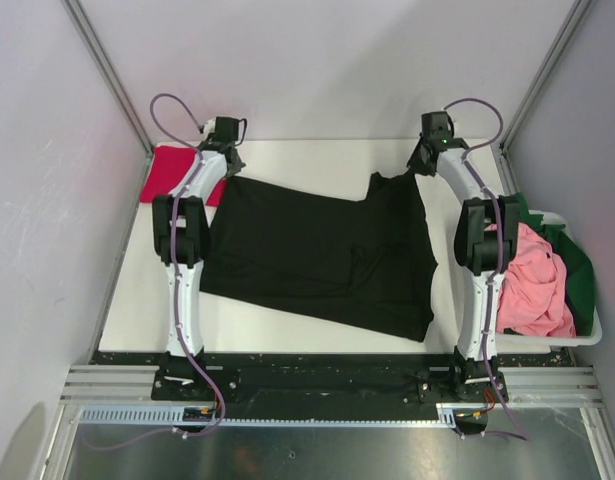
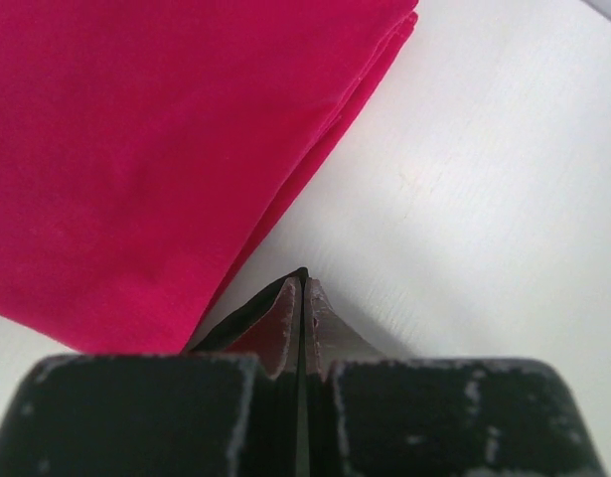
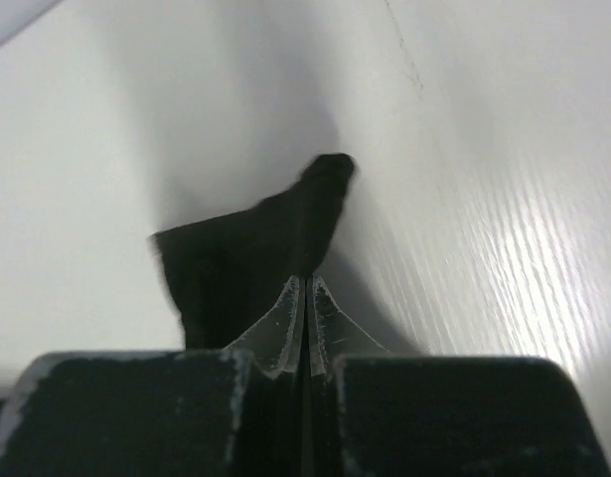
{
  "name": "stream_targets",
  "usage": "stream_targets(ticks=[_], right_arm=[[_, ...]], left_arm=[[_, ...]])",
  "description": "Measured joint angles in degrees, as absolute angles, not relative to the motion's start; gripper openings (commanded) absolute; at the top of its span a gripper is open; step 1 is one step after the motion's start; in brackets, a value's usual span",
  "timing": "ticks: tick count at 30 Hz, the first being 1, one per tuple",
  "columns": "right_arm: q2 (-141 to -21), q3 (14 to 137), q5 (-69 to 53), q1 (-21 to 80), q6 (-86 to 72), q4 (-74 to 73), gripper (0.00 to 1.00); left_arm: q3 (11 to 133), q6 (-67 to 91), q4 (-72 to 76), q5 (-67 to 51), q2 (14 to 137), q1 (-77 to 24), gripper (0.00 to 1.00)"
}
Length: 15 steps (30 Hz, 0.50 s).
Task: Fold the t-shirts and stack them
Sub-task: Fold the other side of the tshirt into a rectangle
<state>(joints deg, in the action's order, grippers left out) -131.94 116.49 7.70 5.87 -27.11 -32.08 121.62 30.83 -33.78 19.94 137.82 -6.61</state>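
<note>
Left gripper (image 2: 305, 298) and right gripper (image 3: 305, 298) pinch shut on bare corners of the black shirt (image 1: 317, 250); lifting may pull them loose.

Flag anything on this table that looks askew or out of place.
The black t-shirt lies skewed across the table, its near edge slanting and its right side rumpled. The pink t-shirt and green t-shirt sit crumpled and unfolded in the white basket.

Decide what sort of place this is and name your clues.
Probably a robot test cell: two arms bolted to a metal rail, a white table walled by plain panels, a black t-shirt spread out.
</note>
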Motion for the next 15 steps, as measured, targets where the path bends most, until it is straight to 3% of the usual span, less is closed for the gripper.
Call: stream_targets(ticks=[7, 15], right_arm=[[-115.2, 101.4, 7.2, 6.3, -27.6, -28.1, 0.00], [-100.1, 81.9, 5.6, 8.0, -29.4, -26.2, 0.00]], left_arm=[[118.1, 30.4, -33.3, 20.4, 134.1, -6.6, 0.00], [105.4, 30.3, -30.7, 20.7, 125.3, -6.5, 0.00]])
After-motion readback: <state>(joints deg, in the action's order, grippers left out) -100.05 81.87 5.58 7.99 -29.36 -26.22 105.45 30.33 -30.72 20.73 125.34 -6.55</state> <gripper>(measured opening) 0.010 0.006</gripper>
